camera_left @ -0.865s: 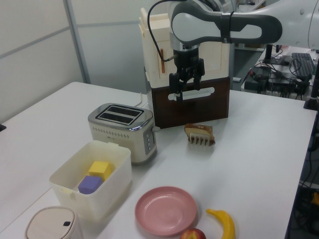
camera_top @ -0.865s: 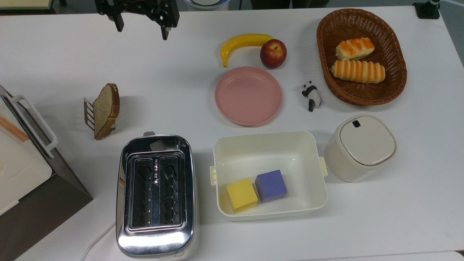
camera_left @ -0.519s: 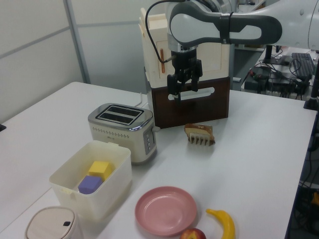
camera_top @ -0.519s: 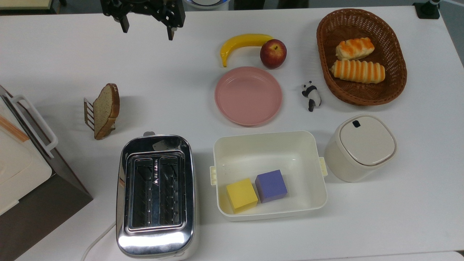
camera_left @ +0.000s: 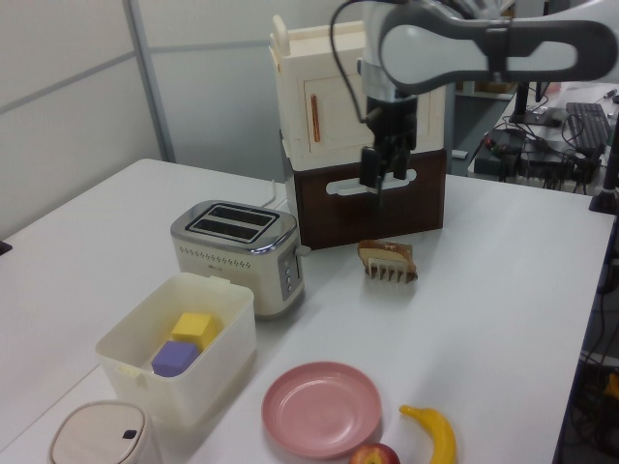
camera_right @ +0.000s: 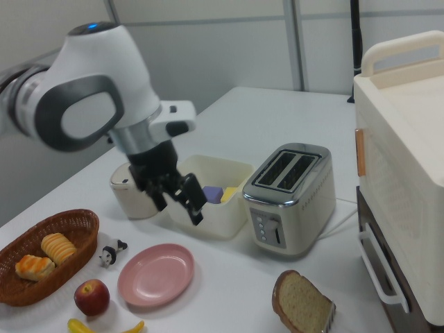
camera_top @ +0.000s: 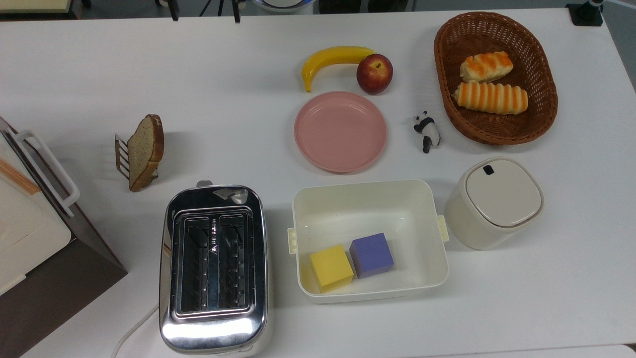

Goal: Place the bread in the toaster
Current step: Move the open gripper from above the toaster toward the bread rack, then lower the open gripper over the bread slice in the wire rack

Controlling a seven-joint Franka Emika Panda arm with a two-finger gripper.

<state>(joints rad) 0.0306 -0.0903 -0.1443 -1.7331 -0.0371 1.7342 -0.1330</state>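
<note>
While one bread (camera_top: 144,150) stands, one toaster (camera_top: 213,268).

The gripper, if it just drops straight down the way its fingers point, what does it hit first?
Probably bare white table, though depth is unclear. The open gripper hangs fingers-down, and the bread in its rack looks offset from that line.

no text can be read anywhere; the shiny chrome two-slot toaster (camera_top: 214,271) carries a short line of lettering between its slots (in the top view), too small to make out.
</note>
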